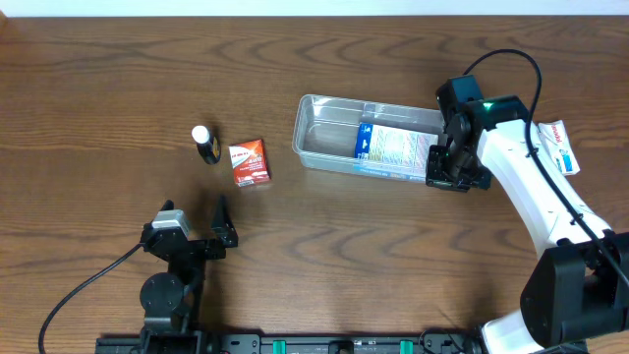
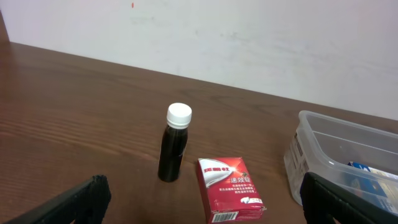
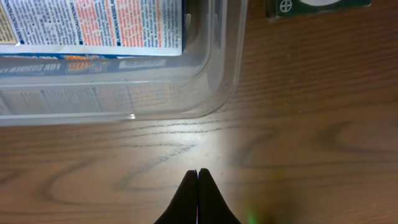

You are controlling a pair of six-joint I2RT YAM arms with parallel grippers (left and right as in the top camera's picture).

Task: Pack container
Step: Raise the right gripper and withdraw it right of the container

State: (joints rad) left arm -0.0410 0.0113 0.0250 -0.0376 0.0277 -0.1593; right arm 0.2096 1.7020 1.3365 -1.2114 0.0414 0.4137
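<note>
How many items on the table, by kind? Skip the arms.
Container: 1 (clear)
Bottle: 1 (dark, white cap)
Small box: 3 (red carton; blue-and-white box inside container; dark green box right of container)
Packet: 1 (white-red, far right, partly hidden)
Total: 6

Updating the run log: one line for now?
container: box inside | bottle, red carton: outside | left gripper: open | right gripper: shut, empty

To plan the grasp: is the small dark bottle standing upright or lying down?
Upright. The dark bottle stands on its base, white cap on top, beside the red carton.
</note>
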